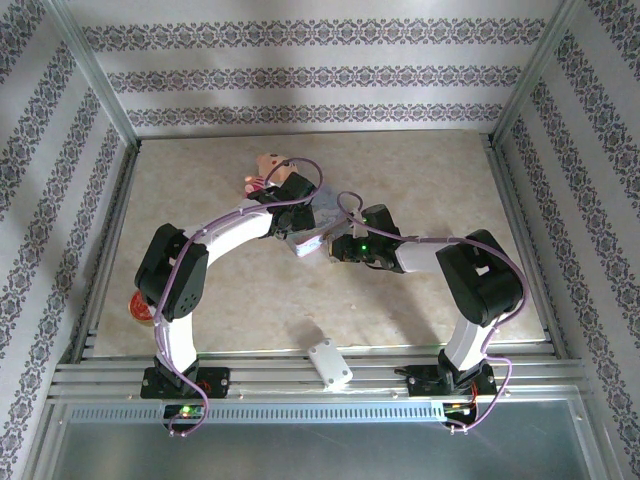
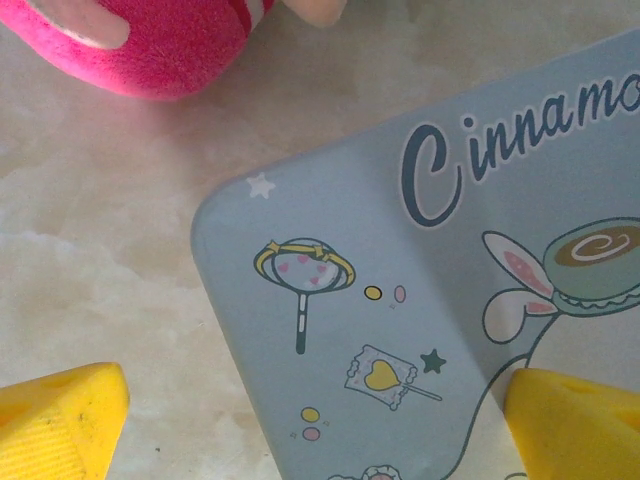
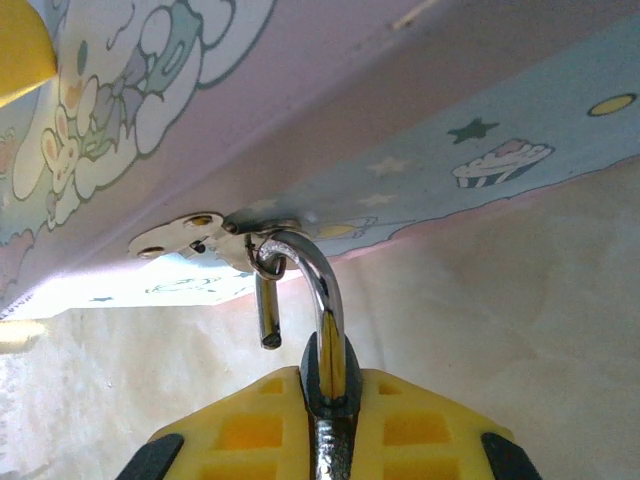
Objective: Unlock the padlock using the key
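Right fingers [image 3: 240, 430] clenched on the padlock [image 3: 327, 382], its long axis in line with them, open shackle [image 3: 315, 275] pointing left, hooked through the tin's [image 3: 520, 130] hasp [image 3: 185, 235]; left fingers [image 2: 60, 425] released above the tin.

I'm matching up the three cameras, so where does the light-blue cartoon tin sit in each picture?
Top external: the tin lies near the middle of the table.
Left wrist: its printed lid covers the right side and lower middle.
Right wrist: its side runs across the top, with the padlock hanging below it.
Shared landmark: the beige marbled tabletop around the tin.
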`<state>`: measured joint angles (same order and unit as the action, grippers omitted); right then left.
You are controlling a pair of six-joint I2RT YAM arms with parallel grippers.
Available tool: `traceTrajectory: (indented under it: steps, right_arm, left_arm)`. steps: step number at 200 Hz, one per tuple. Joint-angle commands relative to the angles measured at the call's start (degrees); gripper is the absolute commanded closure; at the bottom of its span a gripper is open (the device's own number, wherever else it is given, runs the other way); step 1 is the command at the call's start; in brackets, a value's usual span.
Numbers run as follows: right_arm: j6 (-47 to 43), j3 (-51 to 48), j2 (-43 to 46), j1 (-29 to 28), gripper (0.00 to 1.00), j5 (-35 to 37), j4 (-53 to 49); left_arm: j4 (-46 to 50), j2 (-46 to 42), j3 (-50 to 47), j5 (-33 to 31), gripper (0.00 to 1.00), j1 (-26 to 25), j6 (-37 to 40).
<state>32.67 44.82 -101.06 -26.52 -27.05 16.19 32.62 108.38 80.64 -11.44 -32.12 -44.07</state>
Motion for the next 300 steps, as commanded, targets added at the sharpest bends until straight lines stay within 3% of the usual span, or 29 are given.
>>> traceTrajectory:
  steps: [1, 91, 152, 220, 300]
  right_arm:
    - [1.95, -0.37, 1.74, -0.28, 1.00, 0.69, 2.27]
    - [6.36, -3.16, 2.79, -0.89, 1.00, 1.82, 7.63]
    - [7.88, -5.88, 3.12, -0.99, 1.00, 3.17, 9.91]
    - [-0.97, -3.59, 4.12, -3.47, 1.00, 17.50, -0.72]
    - [-6.94, -2.19, 3.61, -7.43, 1.00, 30.69, -1.59]
  left_arm:
    - [5.57, 2.37, -2.96, -2.71, 0.06, 1.61, -0.14]
    - [3.95, 2.63, -2.94, -1.77, 0.44, 2.41, -0.13]
    - [3.46, 2.54, -3.18, -1.07, 0.44, 2.59, -0.66]
    - [3.06, 1.97, -3.30, -0.45, 0.45, 2.63, -0.62]
    - [2.49, 1.57, -4.18, -0.03, 0.46, 2.61, -0.75]
